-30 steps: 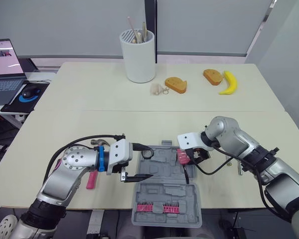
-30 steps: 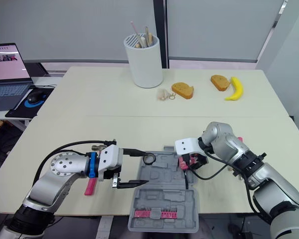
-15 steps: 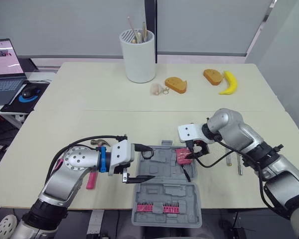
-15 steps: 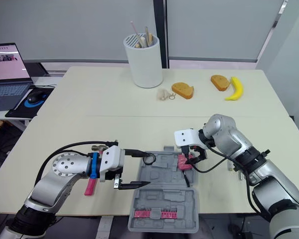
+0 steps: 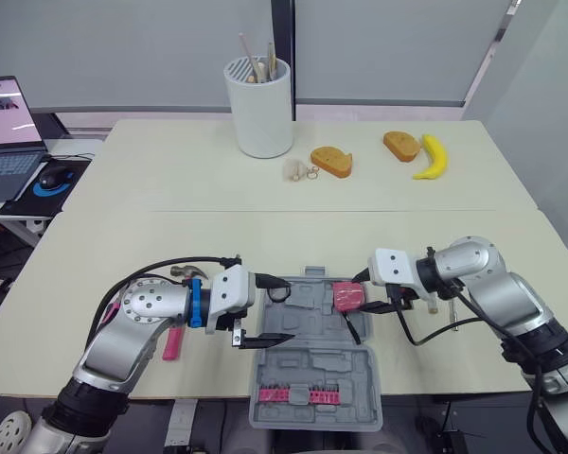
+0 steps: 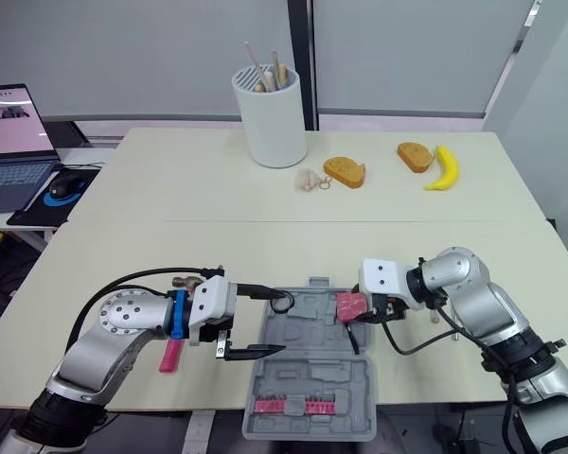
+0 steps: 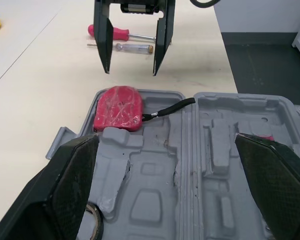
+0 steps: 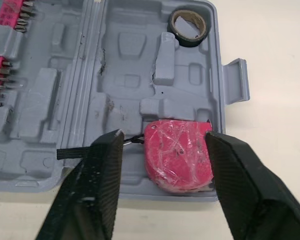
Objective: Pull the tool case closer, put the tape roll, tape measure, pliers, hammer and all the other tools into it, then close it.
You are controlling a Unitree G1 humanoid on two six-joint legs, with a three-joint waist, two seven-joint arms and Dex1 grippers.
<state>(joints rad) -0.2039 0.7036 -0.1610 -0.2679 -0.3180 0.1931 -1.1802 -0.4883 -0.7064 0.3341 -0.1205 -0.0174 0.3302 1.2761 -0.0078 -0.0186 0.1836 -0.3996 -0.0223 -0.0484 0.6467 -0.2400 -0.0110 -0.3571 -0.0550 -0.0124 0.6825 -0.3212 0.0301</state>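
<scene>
The grey tool case [image 5: 314, 374] lies open at the table's front edge. In its far right corner rests the pink tape measure [image 5: 348, 296], and the tape roll [image 5: 280, 292] sits in its far left corner. My right gripper [image 5: 371, 292] is open just right of the tape measure, which lies free between and beyond its fingers [image 8: 97, 175]. Over the case's left side my left gripper [image 5: 286, 307] hovers open and holds nothing. A pink-handled tool [image 5: 173, 342] lies partly under my left arm. Two screwdrivers [image 7: 121, 41] lie on the table behind the right gripper.
A row of pink bits [image 5: 299, 394] fills the case's near half. At the back stand a white utensil holder [image 5: 258, 104], two bread pieces [image 5: 331, 161], a banana [image 5: 428, 156] and a small keychain [image 5: 296, 170]. A laptop [image 5: 5, 123] and mouse [image 5: 52, 177] sit far left.
My right gripper has risen and turned, and its fingers are closing; the tape measure stays in the case. The left arm has barely moved.
</scene>
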